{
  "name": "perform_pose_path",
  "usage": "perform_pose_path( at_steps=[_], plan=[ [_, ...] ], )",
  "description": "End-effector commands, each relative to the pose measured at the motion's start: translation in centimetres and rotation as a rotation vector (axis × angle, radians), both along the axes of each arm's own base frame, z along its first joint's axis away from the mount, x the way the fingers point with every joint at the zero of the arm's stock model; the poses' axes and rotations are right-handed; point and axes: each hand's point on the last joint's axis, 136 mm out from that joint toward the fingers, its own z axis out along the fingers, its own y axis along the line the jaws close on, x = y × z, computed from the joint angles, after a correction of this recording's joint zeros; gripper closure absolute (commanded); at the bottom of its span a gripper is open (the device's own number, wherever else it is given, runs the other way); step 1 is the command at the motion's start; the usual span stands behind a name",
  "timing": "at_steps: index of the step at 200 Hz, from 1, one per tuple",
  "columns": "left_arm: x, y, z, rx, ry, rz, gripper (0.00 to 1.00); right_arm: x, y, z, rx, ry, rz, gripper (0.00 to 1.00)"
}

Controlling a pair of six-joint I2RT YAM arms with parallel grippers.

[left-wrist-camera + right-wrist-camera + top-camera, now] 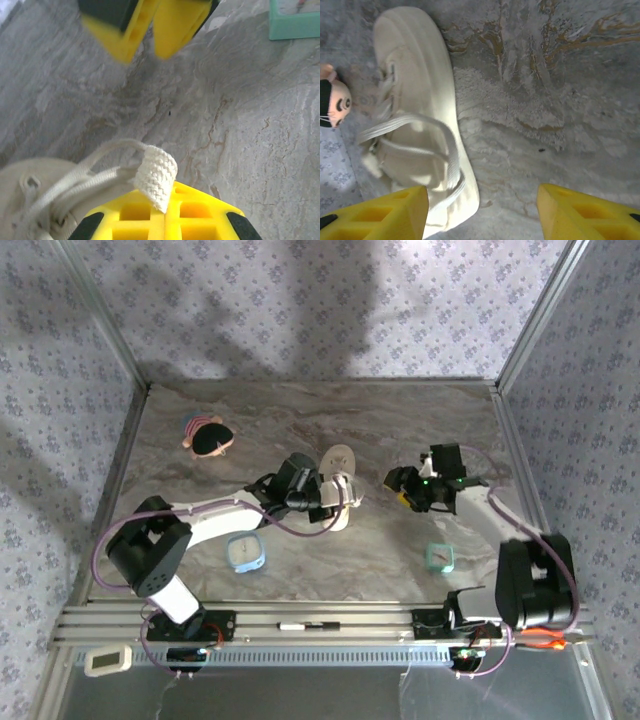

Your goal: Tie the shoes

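**Top external view.** The shoe, cream canvas on a pale smooth sole, lies mid-table with its long axis running 12 to 6 o'clock. Your left gripper sits over its 6 o'clock half. Your right gripper stands apart at the shoe's 3 o'clock, so the shoe lies at 9 o'clock from it, and the left arm is the nearer. A dark round doll head with pink trim rests at the shoe's 10 o'clock, well apart. A blue clock and a green clock, both small and square, lie nearer the bases on the marbled grey-brown table.

**Left wrist view.** Your left fingers, yellow and ribbed, are pressed together on the lace end. It is flat, coarsely woven tape that folds over their tips. From there the lace runs slack toward 8 o'clock, back to the shoe. The right gripper's yellow tips hang blurred at 12 o'clock, clear of the lace, with bare table between.

**Right wrist view.** Your right fingers sit at 7 and 5 o'clock, spread wide and holding nothing. The shoe runs from 11 to 6 o'clock in the left half. A flat lace loop arches limply across its tongue. The coming move likely turns on this offset: the free lace lies toward 9 o'clock of your right gripper.
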Motion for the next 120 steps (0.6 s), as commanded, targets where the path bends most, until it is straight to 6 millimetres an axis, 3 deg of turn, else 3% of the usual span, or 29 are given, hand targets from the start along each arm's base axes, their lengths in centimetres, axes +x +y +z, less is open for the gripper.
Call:
perform_pose_path(
  at_steps=[1,78,103,120],
  plan=[
    [-0.5,-0.7,0.5,0.027,-0.077,-0.141,1.0,2.4,2.0,0.6,0.046,-0.069,0.058,0.39],
    [1.7,-2.3,1.5,0.016,-0.086,-0.217,1.0,4.9,6.3,-3.5,0.136,0.01,0.161,0.42],
    [3.0,-3.0,1.5,-0.001,-0.123,-0.205,1.0,5.2,6.7,-3.8,0.153,0.019,0.17,0.51],
    [3.9,-3.5,1.5,-0.023,-0.151,-0.186,1.0,5.2,6.8,-3.8,0.159,0.021,0.179,0.65]
  ],
)
